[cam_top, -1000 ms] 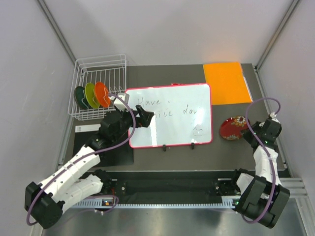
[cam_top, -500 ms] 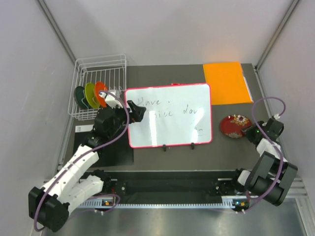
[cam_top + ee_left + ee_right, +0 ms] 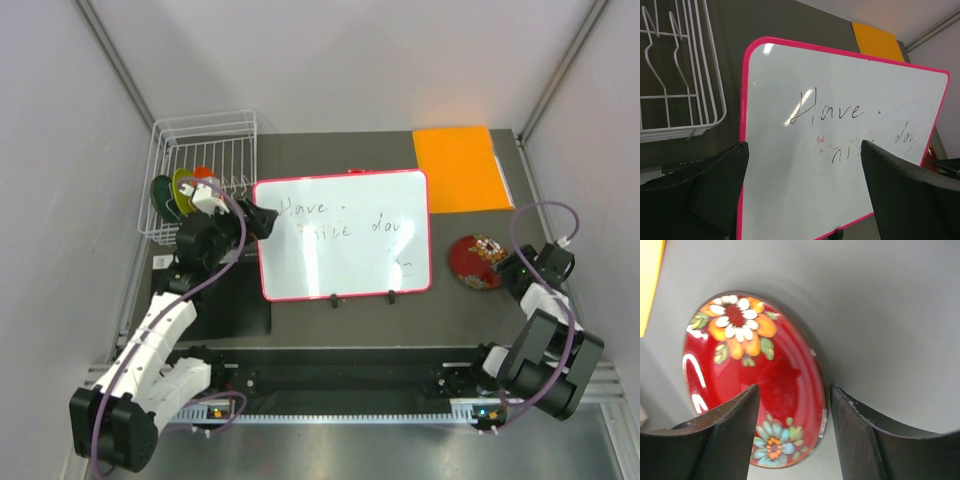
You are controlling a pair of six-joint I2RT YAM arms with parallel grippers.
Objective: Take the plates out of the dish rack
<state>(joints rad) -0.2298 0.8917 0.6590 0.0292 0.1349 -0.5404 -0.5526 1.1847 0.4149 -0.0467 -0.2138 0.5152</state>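
Wrist views show left end effector (image 3: 803, 148) and right end effector (image 3: 794, 390) spread, empty

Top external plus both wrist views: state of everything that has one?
dish rack: upright, three plates inside
orange plate: on edge in rack
lime plate: on edge in rack
dark green plate: on edge in rack
red floral plate: flat on table, outside rack
left fingers: open, empty, over whiteboard
right fingers: open, empty, near red floral plate
whiteboard: propped up, written on
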